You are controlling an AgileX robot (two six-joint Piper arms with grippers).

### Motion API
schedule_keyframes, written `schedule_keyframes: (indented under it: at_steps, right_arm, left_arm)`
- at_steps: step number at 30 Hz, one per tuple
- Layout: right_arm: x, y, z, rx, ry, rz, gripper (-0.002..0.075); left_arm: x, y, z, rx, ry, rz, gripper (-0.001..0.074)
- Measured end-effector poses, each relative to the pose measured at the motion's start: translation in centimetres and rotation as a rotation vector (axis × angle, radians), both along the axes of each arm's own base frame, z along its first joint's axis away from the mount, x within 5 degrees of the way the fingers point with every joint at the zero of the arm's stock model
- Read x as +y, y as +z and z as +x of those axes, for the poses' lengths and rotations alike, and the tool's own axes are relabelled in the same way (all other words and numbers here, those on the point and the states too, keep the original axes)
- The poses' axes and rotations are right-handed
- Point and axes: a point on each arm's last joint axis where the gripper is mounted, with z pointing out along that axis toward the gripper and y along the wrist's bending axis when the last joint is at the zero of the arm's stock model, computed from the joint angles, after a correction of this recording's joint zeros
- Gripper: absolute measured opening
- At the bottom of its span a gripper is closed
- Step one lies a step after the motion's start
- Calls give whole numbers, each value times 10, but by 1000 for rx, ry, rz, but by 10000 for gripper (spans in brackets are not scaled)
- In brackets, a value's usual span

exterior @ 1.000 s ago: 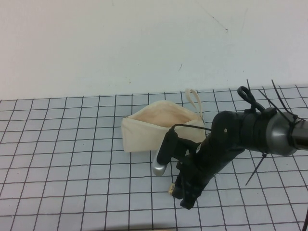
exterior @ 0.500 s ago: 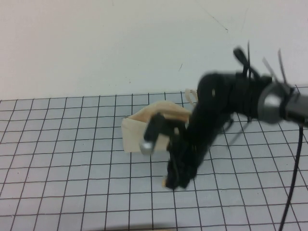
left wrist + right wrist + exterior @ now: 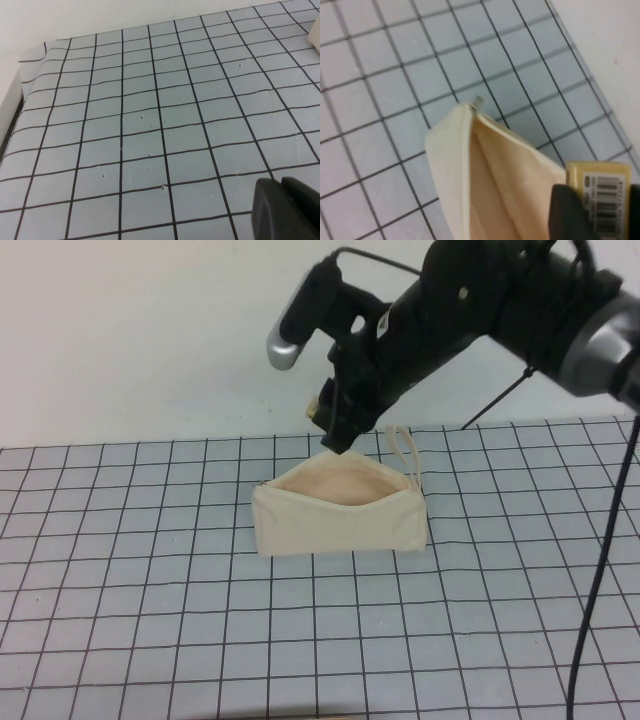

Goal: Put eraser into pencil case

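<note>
The pencil case [image 3: 340, 525] is a cream pouch standing open on the grid mat, peach lining showing and its loop strap [image 3: 404, 448] at the far right end. My right gripper [image 3: 332, 436] hangs just above the back rim of its opening, shut on the eraser [image 3: 598, 186], a tan-yellow block with a barcode label. In the right wrist view the pouch's open mouth [image 3: 490, 175] lies directly beneath the held eraser. My left gripper [image 3: 281, 183] is out of the high view; its wrist view shows its dark fingers together over bare mat.
The grey grid mat [image 3: 150, 620] covers the table, with a white wall behind. The mat's far edge and curled corner [image 3: 35, 52] show in the left wrist view. The right arm's black cable [image 3: 600, 570] hangs down at the right.
My right gripper has risen from the mat in front of the pouch, carrying the eraser up and back until it is over the pouch's opening.
</note>
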Motion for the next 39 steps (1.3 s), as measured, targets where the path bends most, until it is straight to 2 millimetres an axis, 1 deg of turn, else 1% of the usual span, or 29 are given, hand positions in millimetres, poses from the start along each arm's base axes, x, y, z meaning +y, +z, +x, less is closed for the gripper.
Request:
schedule_keyframes:
  at_steps: [1, 2, 5, 7, 9, 10, 11, 13, 16, 17, 18, 20, 22, 24, 27, 30, 33, 35, 37, 39]
  right_arm:
    - [0, -5, 3, 10, -20, -1, 238]
    - [0, -11, 6, 25, -44, -2, 283]
    - [-3, -22, 12, 44, -114, -26, 447]
    - [-4, -23, 13, 44, -132, -34, 492]
    - [-5, -21, 13, 47, -141, -46, 500]
    - [-6, -18, 12, 51, -144, -47, 490]
    - [-7, -14, 10, 57, -150, -51, 463]
    - [-12, 3, 4, 61, -156, -52, 366]
    - [-23, 36, -12, 43, -159, -44, 167]
    - [-29, 52, -20, 23, -161, -38, 108]
    - [-35, 66, -29, 0, -164, -32, 71]
    - [-50, 94, -46, -53, -173, -26, 34]
    - [-67, 122, -67, -115, -195, -18, 15]
    - [-86, 143, -89, -158, -230, -18, 8]
    - [-112, 160, -117, -197, -278, -60, 5]
    - [-135, 172, -142, -206, -348, -83, 3]
    - [-154, 179, -167, -207, -405, -56, 2]
    - [-165, 179, -183, -210, -425, -33, 1]
    - [-176, 174, -201, -220, -429, -14, 1]
    - [-187, 164, -218, -232, -429, 6, 1]
  left_arm:
    - [0, 0, 0, 0, 0, 0, -1]
    - [0, 0, 0, 0, 0, 0, -1]
    - [0, 0, 0, 0, 0, 0, -2]
    - [0, 0, 0, 0, 0, 0, -2]
    - [0, 0, 0, 0, 0, 0, -1]
    - [0, 0, 0, 0, 0, 0, -2]
    - [0, 0, 0, 0, 0, 0, -1]
    - [0, 0, 0, 0, 0, 0, -1]
    - [0, 0, 0, 0, 0, 0, -1]
    - [0, 0, 0, 0, 0, 0, -1]
    - [0, 0, 0, 0, 0, 0, -2]
    - [0, 0, 0, 0, 0, 0, -2]
    - [0, 0, 0, 0, 0, 0, -2]
    - [0, 0, 0, 0, 0, 0, -1]
    - [0, 0, 0, 0, 0, 0, -1]
    - [0, 0, 0, 0, 0, 0, -2]
    - [0, 0, 0, 0, 0, 0, -2]
    - [0, 0, 0, 0, 0, 0, -1]
    - [0, 0, 0, 0, 0, 0, -1]
    - [0, 0, 0, 0, 0, 0, -2]
